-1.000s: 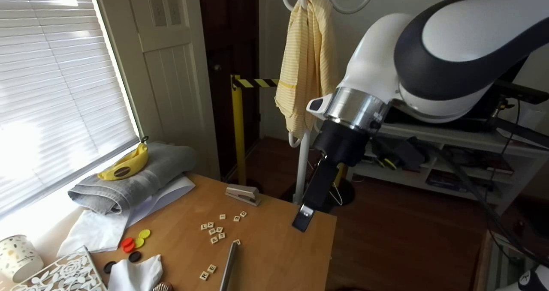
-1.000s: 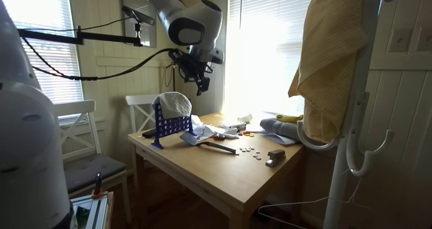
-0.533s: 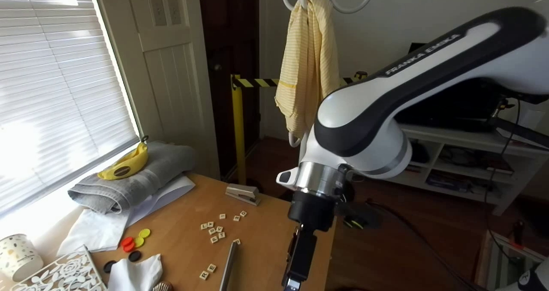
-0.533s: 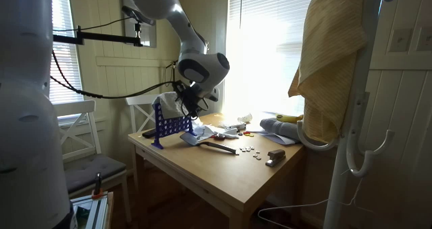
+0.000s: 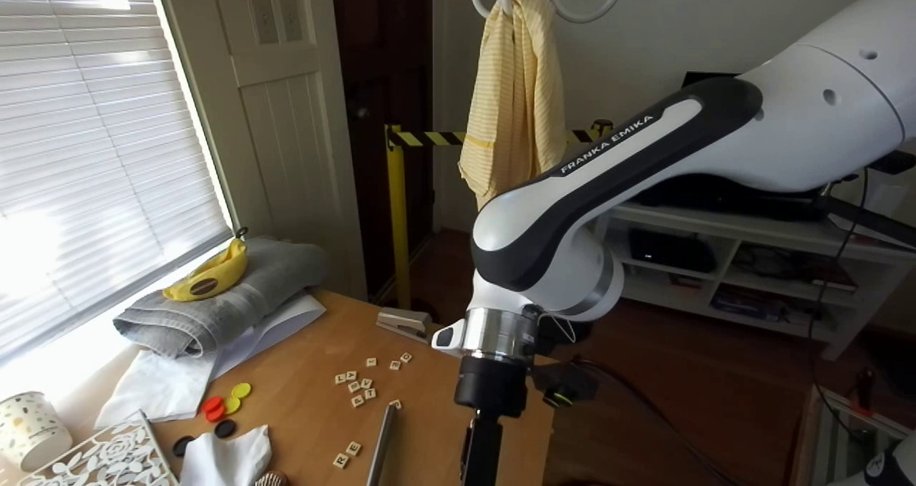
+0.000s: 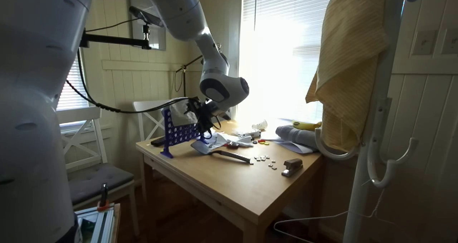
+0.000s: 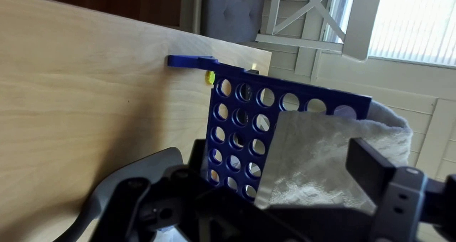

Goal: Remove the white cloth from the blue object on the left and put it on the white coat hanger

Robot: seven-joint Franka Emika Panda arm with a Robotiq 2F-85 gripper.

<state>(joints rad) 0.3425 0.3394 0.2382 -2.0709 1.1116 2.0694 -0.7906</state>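
Note:
Draped over the top of the blue object [image 7: 285, 83], a rack full of round holes, is the white cloth [image 7: 313, 138]. In an exterior view the cloth [image 6: 181, 113] shows partly behind my gripper [image 6: 204, 130]. The wrist view has my gripper [image 7: 279, 158] standing wide open before the rack, one fingertip on either side of the picture, nothing gripped. Cloth lies in sight between the fingers; whether they touch it I cannot tell. The white coat hanger, a stand with curved hooks [image 5: 600, 6], has its pole [image 6: 357, 196] at the right of an exterior view.
A long yellow towel [image 6: 349, 67] hangs on the stand, and a thin wire hanger [image 6: 310, 218] below it. On the table [image 6: 229, 185] near the rack lies a grey spatula [image 6: 230, 156]. Letter tiles, a stapler [image 6: 292, 167] and a grey towel [image 5: 236, 293] lie farther along.
My arm has swung down from above the table to the rack, and the gripper now stands low in front of the cloth. Cloth and rack have not visibly moved.

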